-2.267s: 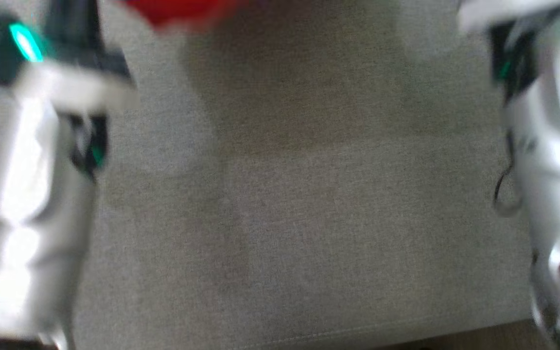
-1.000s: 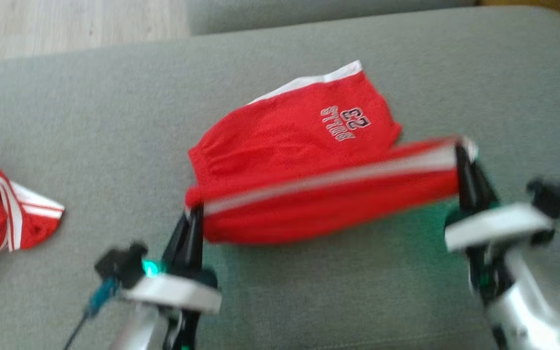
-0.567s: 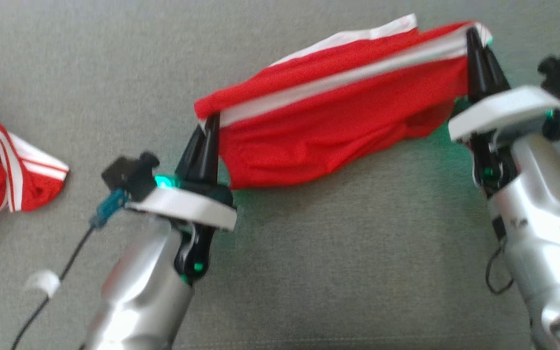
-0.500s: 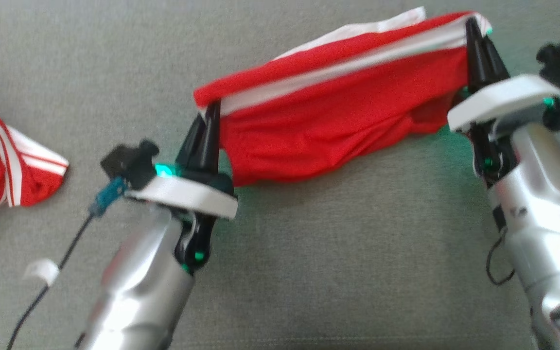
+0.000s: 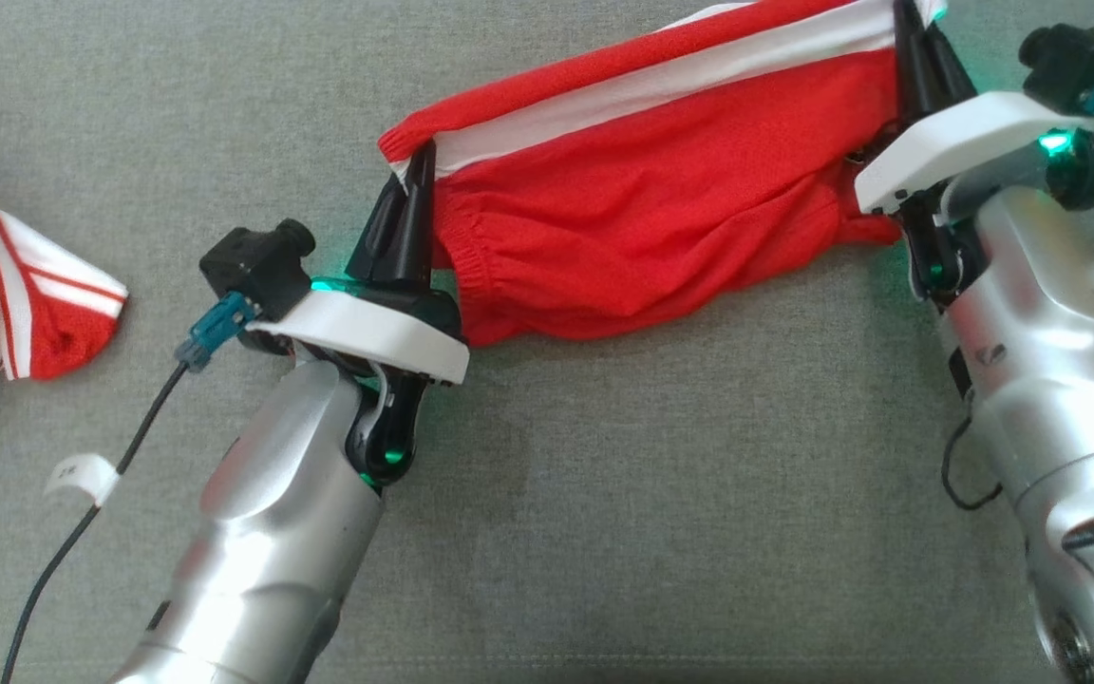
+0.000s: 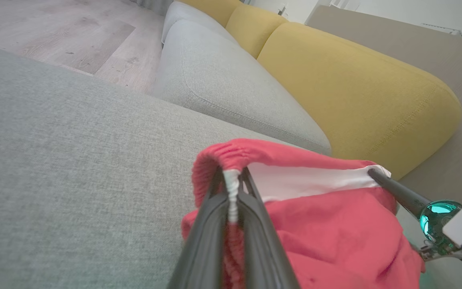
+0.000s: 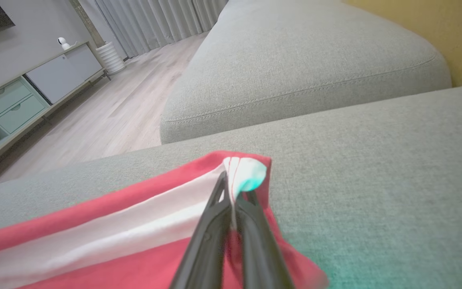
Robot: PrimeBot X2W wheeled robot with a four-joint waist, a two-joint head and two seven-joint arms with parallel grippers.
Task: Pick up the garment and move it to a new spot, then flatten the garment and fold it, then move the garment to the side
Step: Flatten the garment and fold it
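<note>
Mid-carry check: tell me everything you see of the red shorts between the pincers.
The red shorts are mesh-looking fabric with a broad white side stripe and a gathered elastic waistband. They hang stretched between both shut pincers: the left pincer pinches the waistband end, the right pincer the stripe's far end. Slack lower fabric sags in folds, seemingly onto the grey sofa cushion.

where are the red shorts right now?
Head view, upper centre: the red shorts hang stretched between the left gripper and right gripper, both shut on the white-striped edge, over the grey sofa cushion.
</note>
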